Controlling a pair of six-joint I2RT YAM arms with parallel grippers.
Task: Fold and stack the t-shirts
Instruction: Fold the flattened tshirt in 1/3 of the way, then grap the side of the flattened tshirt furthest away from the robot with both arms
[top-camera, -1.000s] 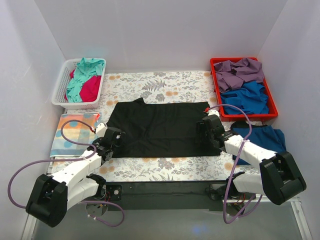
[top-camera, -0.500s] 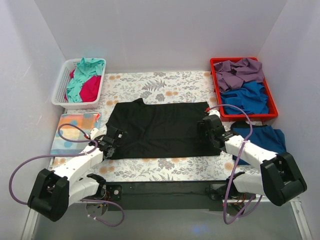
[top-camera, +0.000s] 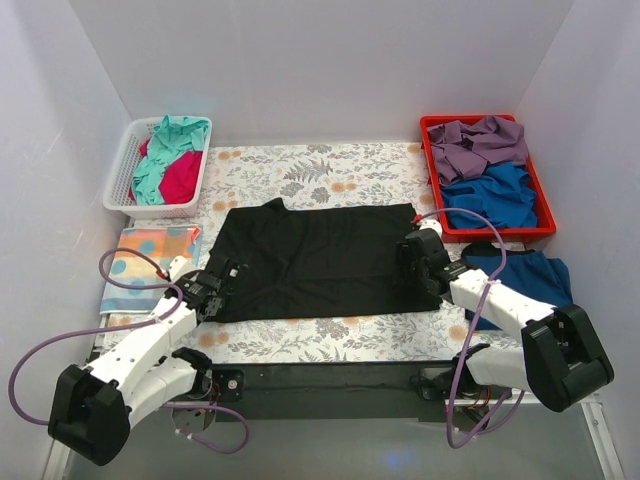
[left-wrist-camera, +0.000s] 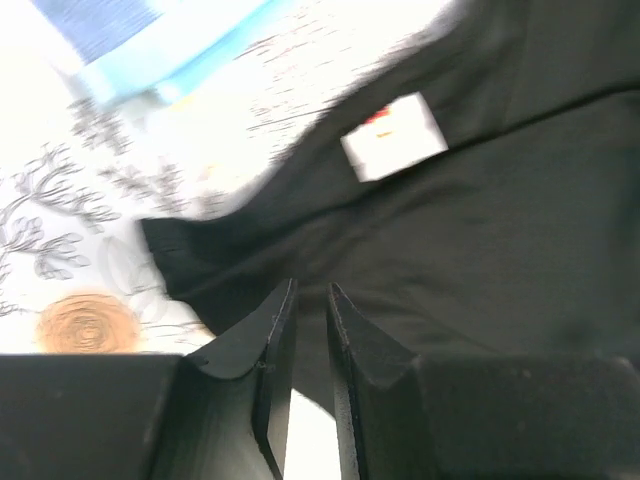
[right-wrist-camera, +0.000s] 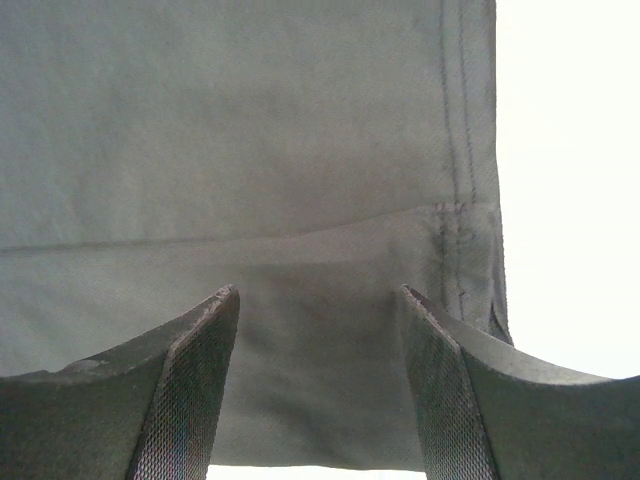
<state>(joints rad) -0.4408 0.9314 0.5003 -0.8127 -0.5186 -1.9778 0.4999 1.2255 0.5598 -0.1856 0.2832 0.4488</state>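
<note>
The large black cloth t-shirt (top-camera: 320, 255) lies spread flat in the middle of the desk (top-camera: 330, 378), on a grey-and-orange floral sheet (top-camera: 300, 170). Its small pale neck label (left-wrist-camera: 393, 150) shows towards its left end.

The left tool (top-camera: 222, 283) sits at the shirt's near left corner. In the left wrist view its fingers are drawn almost together, with only a thin slit between them, and they hold nothing, over the black cloth near its edge. The right tool (top-camera: 410, 262) sits over the shirt's near right corner. In the right wrist view its fingers stand wide apart above the stitched hem, gripping nothing.

A dark blue t-shirt (top-camera: 525, 272) lies bunched just right of the right arm. A pale cloth with orange and blue dots (top-camera: 150, 262) lies folded left of the black shirt.

At the far left, a white plastic lattice basket (top-camera: 118, 175) holds a teal t-shirt (top-camera: 180, 135) and a magenta t-shirt (top-camera: 182, 178). At the far right, a red plastic tray (top-camera: 495, 234) holds a purple cloth (top-camera: 480, 140) and a blue cloth (top-camera: 495, 195).
</note>
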